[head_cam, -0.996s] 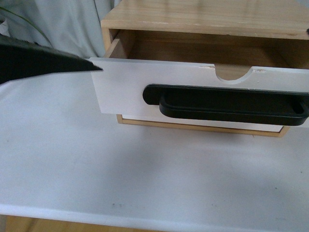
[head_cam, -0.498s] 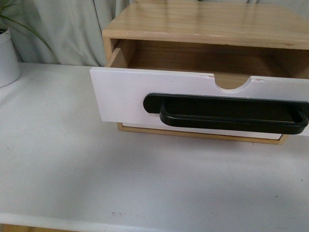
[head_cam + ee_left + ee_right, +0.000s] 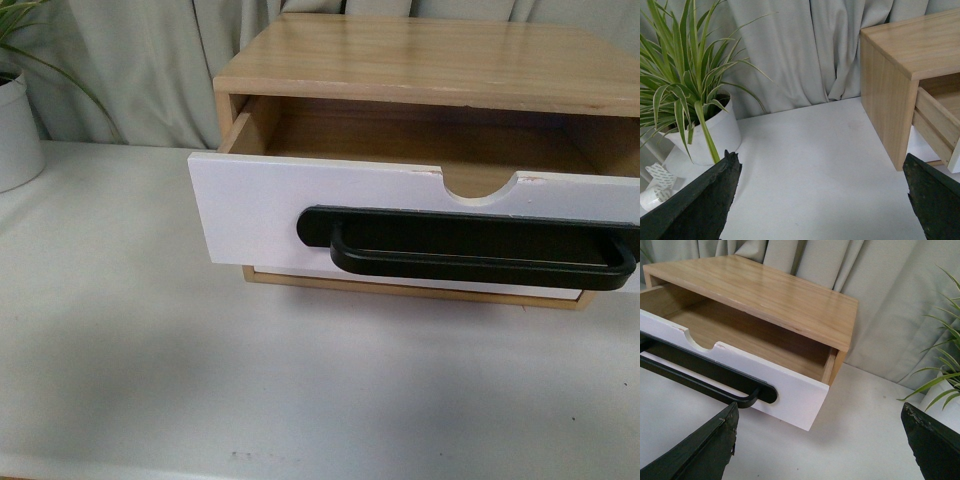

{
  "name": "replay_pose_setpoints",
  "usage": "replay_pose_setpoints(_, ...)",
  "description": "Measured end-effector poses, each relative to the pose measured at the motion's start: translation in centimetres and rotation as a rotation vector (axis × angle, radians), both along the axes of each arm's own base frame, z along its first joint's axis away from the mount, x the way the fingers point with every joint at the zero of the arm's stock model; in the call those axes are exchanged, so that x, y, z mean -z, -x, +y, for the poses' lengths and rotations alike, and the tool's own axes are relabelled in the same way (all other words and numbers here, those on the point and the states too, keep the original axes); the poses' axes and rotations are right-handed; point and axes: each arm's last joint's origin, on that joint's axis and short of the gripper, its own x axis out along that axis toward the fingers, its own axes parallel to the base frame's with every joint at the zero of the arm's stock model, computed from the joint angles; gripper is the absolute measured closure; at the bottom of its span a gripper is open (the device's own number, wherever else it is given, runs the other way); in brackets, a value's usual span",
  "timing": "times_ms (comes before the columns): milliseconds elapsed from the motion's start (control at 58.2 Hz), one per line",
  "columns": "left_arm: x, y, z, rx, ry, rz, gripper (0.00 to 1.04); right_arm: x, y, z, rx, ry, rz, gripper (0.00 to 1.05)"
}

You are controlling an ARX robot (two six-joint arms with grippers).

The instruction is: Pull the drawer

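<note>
Since a second ago, my left hand had left the front view; the drawer stood pulled out. Both hands, the right hand too, hung wide open, holding nothing. No writing was readable on the counter.

Soft even daylight, mild glare (cabinet top), sharp focus

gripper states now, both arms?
Left gripper: open, holding nothing.
Right gripper: open, holding nothing, clear of the drawer.
</note>
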Motion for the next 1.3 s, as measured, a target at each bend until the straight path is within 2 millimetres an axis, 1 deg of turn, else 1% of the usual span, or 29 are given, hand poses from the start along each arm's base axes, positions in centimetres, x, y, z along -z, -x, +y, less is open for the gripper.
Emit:
replay_pose_setpoints(69,0.0,0.0,0.0,0.000,0.003,0.000,0.06,0.0,0.0,0.0,0.000,-0.004,0.000,0.09)
replay_pose_setpoints(120,0.1,0.1,-0.1,-0.054,0.048,-0.021,0.13,0.0,0.0,0.0,0.020,-0.023,-0.007,0.11)
replay_pose_setpoints(172,0.4,0.4,-0.6,-0.107,0.127,-0.032,0.24,0.2,0.2,-0.1,0.134,-0.106,-0.052,0.21)
replay_pose_setpoints(189,0.5,0.4,-0.7,-0.109,0.142,-0.033,0.25,0.3,0.2,-0.1,0.147,-0.120,-0.054,0.22)
replay_pose_setpoints(223,0.8,0.7,-0.9,-0.103,0.175,-0.033,0.33,0.5,0.2,-0.2,0.182,-0.172,-0.060,0.30)
replay_pose_setpoints(292,1.1,1.0,-1.0,-0.100,0.202,-0.035,0.44,0.8,0.3,-0.6,0.167,-0.220,-0.060,0.40)
replay_pose_setpoints(361,1.5,1.3,-1.0,-0.102,0.224,-0.037,0.58,1.2,0.3,-1.1,0.196,-0.247,-0.060,0.53)
replay_pose_setpoints(378,1.6,1.4,-1.0,-0.102,0.226,-0.036,0.60,1.3,0.3,-1.2,0.205,-0.250,-0.058,0.56)
replay_pose_setpoints(412,1.8,1.5,-1.0,-0.102,0.230,-0.034,0.67,1.6,0.3,-1.3,0.210,-0.260,-0.054,0.63)
replay_pose_setpoints(429,1.9,1.6,-1.0,-0.102,0.230,-0.034,0.68,1.6,0.3,-1.3,0.210,-0.261,-0.053,0.65)
replay_pose_setpoints(481,2.2,1.8,-1.0,-0.103,0.234,-0.031,0.79,1.9,0.3,-1.3,0.204,-0.267,-0.051,0.76)
replay_pose_setpoints(498,2.3,2.0,-1.0,-0.103,0.235,-0.032,0.85,2.0,0.3,-1.3,0.203,-0.268,-0.053,0.81)
replay_pose_setpoints(532,2.4,2.1,-1.0,-0.103,0.236,-0.033,0.92,2.0,0.3,-1.3,0.204,-0.270,-0.054,0.86)
replay_pose_setpoints(549,2.5,2.1,-1.0,-0.103,0.237,-0.034,0.94,2.0,0.3,-1.3,0.204,-0.270,-0.056,0.90)
replay_pose_setpoints(584,2.6,2.3,-1.0,-0.103,0.237,-0.036,1.01,2.1,0.3,-1.3,0.204,-0.271,-0.057,0.97)
replay_pose_setpoints(601,2.6,2.3,-1.0,-0.103,0.239,-0.035,1.01,2.2,0.3,-1.3,0.204,-0.271,-0.057,0.99)
replay_pose_setpoints(618,2.7,2.4,-1.0,-0.103,0.242,-0.036,1.01,2.3,0.3,-1.3,0.205,-0.271,-0.057,1.04)
replay_pose_setpoints(790,3.3,3.1,-1.0,-0.103,0.248,-0.034,1.01,2.9,0.3,-1.3,0.205,-0.274,-0.056,1.04)
replay_pose_setpoints(876,4.1,3.4,-1.0,-0.102,0.249,-0.042,1.01,3.9,0.3,-1.3,0.207,-0.275,-0.057,1.04)
replay_pose_setpoints(1253,4.1,4.1,-1.0,-0.102,0.249,-0.048,1.01,3.8,0.3,-1.3,0.206,-0.275,-0.059,1.04)
replay_pose_setpoints(1305,4.3,4.5,-1.0,-0.105,0.248,-0.029,1.01,3.8,0.3,-1.3,0.206,-0.275,-0.059,1.04)
